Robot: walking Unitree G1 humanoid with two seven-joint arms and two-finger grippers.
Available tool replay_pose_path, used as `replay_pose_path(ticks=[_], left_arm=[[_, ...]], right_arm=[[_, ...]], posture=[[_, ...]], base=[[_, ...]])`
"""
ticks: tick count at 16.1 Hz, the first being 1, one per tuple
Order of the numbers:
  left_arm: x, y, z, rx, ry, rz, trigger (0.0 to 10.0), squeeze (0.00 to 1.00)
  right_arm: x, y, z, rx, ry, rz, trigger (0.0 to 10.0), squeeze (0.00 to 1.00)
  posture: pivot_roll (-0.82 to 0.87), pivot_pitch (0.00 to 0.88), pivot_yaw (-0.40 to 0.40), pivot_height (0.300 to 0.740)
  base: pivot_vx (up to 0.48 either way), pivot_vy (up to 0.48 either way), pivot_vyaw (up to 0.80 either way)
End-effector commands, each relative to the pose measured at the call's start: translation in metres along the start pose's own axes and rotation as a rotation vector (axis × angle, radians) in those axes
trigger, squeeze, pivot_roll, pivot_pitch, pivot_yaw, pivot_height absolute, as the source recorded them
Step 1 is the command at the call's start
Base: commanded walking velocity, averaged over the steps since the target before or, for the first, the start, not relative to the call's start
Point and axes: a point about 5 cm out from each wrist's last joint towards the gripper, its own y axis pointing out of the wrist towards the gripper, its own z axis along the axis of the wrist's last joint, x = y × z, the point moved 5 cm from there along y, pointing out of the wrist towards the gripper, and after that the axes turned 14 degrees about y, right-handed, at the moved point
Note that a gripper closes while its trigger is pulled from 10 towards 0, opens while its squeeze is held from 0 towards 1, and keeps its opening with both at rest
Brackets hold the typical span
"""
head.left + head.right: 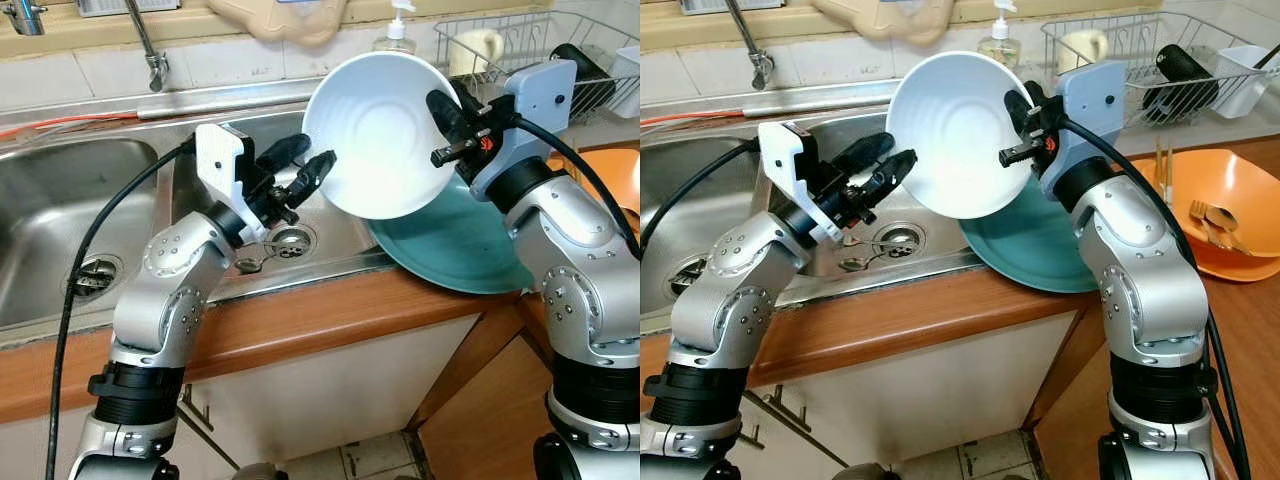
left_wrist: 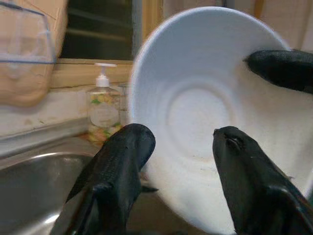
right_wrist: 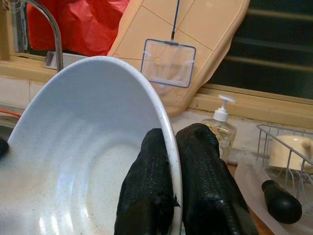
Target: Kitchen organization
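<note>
A white bowl (image 1: 380, 135) hangs tilted above the right side of the sink, its hollow facing me. My right gripper (image 1: 440, 105) is shut on the bowl's right rim, one finger inside and one outside, as the right wrist view shows (image 3: 176, 134). My left gripper (image 1: 312, 155) is open at the bowl's lower left edge. In the left wrist view its fingers (image 2: 117, 171) stand either side of the rim without pressing it. A teal plate (image 1: 460, 250) leans on the counter edge right under the bowl.
The steel double sink (image 1: 60, 200) with its faucet (image 1: 150, 50) lies to the left. A soap bottle (image 1: 397, 35) and a wire dish rack (image 1: 540, 40) stand behind. An orange bowl (image 1: 1230, 200) with cutlery sits right of the plate. The wooden counter edge (image 1: 330, 310) runs in front.
</note>
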Motion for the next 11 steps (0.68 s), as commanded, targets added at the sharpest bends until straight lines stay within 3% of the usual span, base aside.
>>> replay_pose_path(ticks=[1, 4, 6, 7, 9, 11], left_arm=[[-0.026, -0.014, -0.027, -0.124, 0.008, 0.124, 10.0, 1.0], [-0.029, -0.014, -0.021, -0.091, 0.08, 0.16, 10.0, 1.0], [-0.026, -0.012, -0.022, -0.081, 0.033, 0.14, 10.0, 0.17], [-0.017, -0.011, -0.02, -0.064, -0.027, 0.088, 10.0, 0.0], [-0.005, -0.011, -0.019, -0.043, -0.101, 0.019, 10.0, 0.0], [-0.004, -0.01, -0.023, -0.058, -0.118, 0.019, 10.0, 0.0]], right_arm=[[-0.015, -0.003, 0.018, 0.072, -0.002, 0.079, 0.0, 0.0], [-0.015, -0.004, 0.018, 0.07, -0.006, 0.081, 0.0, 0.0], [-0.016, -0.003, 0.019, 0.078, 0.005, 0.083, 0.0, 0.0], [-0.016, -0.003, 0.019, 0.077, 0.004, 0.085, 0.0, 0.0], [-0.017, -0.003, 0.018, 0.076, 0.006, 0.09, 0.0, 0.0], [-0.018, -0.003, 0.019, 0.08, 0.015, 0.094, 0.0, 0.0]], posture=[[-0.04, 0.0, 0.067, 0.74], [-0.04, 0.0, 0.068, 0.74], [-0.04, 0.0, 0.067, 0.74], [-0.04, 0.0, 0.067, 0.74], [-0.04, 0.0, 0.068, 0.74], [-0.04, 0.0, 0.068, 0.74]], base=[[0.0, 0.0, 0.0], [0.0, 0.0, 0.0], [0.0, 0.0, 0.0], [0.0, 0.0, 0.0], [0.0, 0.0, 0.0], [0.0, 0.0, 0.0]])
